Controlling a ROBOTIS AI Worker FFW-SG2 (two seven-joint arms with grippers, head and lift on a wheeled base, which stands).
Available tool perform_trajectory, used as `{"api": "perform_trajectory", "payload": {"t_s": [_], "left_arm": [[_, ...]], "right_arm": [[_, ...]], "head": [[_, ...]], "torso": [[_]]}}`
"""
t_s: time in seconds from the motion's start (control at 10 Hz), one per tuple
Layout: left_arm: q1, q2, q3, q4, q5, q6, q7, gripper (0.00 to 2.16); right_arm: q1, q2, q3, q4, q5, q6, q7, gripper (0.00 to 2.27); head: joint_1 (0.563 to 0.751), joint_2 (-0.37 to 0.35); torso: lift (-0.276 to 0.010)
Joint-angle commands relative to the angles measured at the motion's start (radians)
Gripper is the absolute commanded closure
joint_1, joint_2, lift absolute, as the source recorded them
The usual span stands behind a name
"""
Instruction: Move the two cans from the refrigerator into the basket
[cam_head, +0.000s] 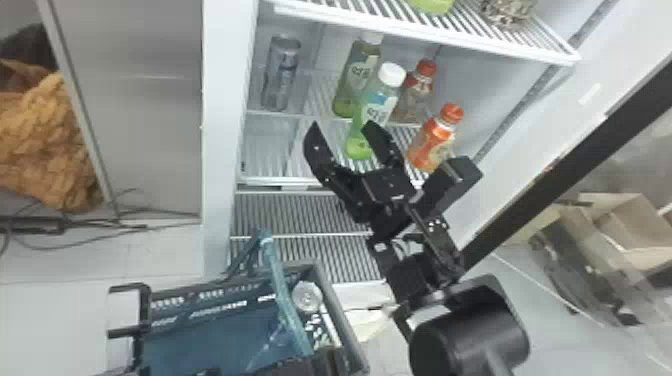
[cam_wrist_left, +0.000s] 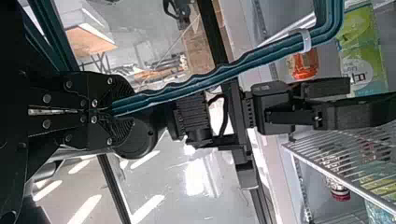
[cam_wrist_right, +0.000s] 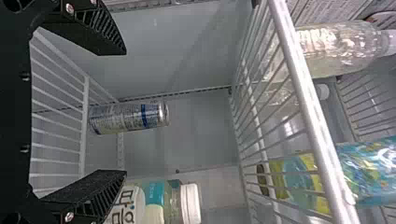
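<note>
While one can (cam_head: 306, 296) seems inside the basket (cam_head: 337, 312), left gripper (cam_wrist_left: 128, 105) clenched on its handle (cam_wrist_left: 210, 78), the second can (cam_head: 281, 75) beyond it awaits the released right gripper (cam_head: 341, 125).

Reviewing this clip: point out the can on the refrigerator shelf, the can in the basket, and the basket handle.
Shelf can (cam_head: 281, 75): head view, middle of its side.
Basket can (cam_head: 306, 296): head view, its round end.
Basket handle (cam_wrist_left: 261, 58): left wrist view, its teal bar.

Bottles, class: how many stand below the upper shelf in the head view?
4: rear green bottle, front green bottle; to their right, rear red-capped bottle, front orange-capped bottle. Others may be hidden.
</note>
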Motion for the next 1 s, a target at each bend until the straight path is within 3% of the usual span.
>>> {"api": "perform_trajectory", "payload": {"t_s": [0.0, 0.4, 0.9], "left_arm": [[-0.002, 0.002, -0.002, 0.0, 0.0, 0.001, 0.0, 1.21], [-0.007, 0.002, -0.004, 0.002, 0.004, 0.001, 0.0, 1.21], [-0.01, 0.006, -0.01, 0.005, 0.01, -0.004, 0.0, 1.21]], "right_arm": [[-0.046, -0.003, 0.029, 0.049, 0.0, -0.002, 0.0, 0.1], [-0.171, -0.01, 0.117, 0.196, 0.022, -0.005, -0.019, 0.1], [-0.289, -0.013, 0.164, 0.334, 0.068, -0.032, -0.054, 0.09]], "head": [[0.695, -0.35], [0.695, -0.35], [0.695, -0.319]], "torso": [[-0.276], [-0.276], [-0.276]]}}
